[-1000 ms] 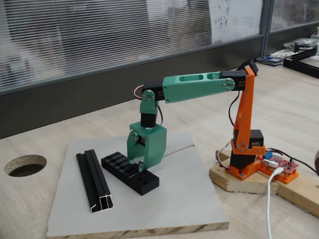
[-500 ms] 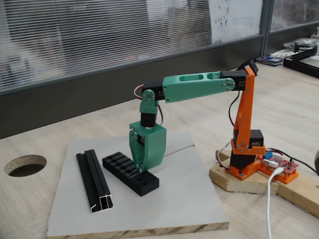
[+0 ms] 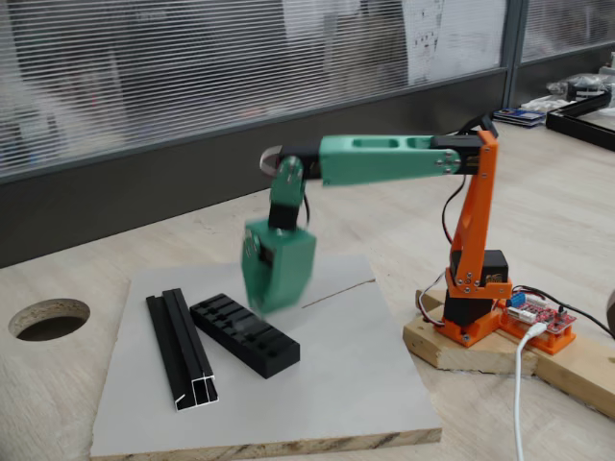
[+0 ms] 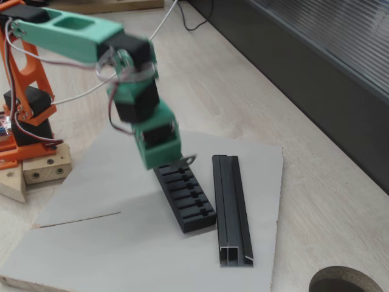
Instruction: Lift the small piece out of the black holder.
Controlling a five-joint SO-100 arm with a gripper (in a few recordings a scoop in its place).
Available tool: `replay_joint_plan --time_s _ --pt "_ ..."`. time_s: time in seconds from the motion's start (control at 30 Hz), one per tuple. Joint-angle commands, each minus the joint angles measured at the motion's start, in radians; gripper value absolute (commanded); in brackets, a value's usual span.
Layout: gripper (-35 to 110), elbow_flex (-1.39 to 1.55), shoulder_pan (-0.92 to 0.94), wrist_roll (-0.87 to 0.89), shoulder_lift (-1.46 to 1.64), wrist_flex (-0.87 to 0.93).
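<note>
While the green gripper [image 3: 266,305] hangs motion-blurred above the black holder [image 3: 244,333] in both fixed views, its jaws look closed on the small piece [image 4: 190,159], a thin silvery tab sticking out at the gripper's 3 o'clock side just over the holder's far end. Lying flat on the grey board [image 3: 336,384], the holder has the black channel rail [image 4: 231,207] close beside it at 3 o'clock, touching it at one corner.

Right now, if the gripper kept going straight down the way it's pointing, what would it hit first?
Probably the black holder: the gripper points down over its far end. Motion blur hides the exact line, so it could also land on the grey board beside it.
</note>
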Motion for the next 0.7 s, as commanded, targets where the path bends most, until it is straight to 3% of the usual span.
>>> replay_joint_plan --time_s 0.0,0.67 --pt "1 -0.054 0.006 0.017 0.098 0.018" --pt "1 -0.057 0.009 0.026 0.468 0.005"
